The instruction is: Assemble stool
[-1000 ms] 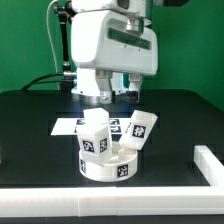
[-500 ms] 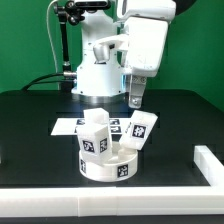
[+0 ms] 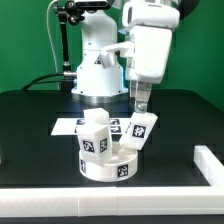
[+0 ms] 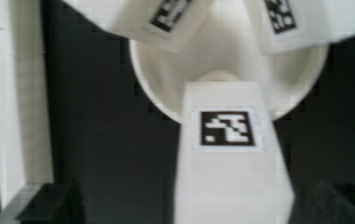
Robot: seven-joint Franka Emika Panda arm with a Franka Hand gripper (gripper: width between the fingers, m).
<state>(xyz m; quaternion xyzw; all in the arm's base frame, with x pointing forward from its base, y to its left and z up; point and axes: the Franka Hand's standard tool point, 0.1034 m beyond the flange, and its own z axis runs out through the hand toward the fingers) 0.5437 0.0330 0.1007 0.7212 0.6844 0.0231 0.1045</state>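
On the black desk [image 3: 40,140] the short round white plastic ring-like seat [image 3: 105,166] sits near the middle, just toward six o'clock of the flat white marker board [image 3: 68,126]. Three small blocky white plastic legs with black-and-white square tags stand on it: one [image 3: 95,134] at the seat's eleven o'clock, one [image 3: 139,128] leaning outward at its one o'clock, and a third behind the first, partly hidden. The fingers [image 3: 140,98] hang spread apart and empty, just above the tilted leg. A white L-shaped rail [image 3: 207,165] lies at the desk's four o'clock. The wrist view looks down one tagged leg [image 4: 229,130] onto the seat [image 4: 156,80].
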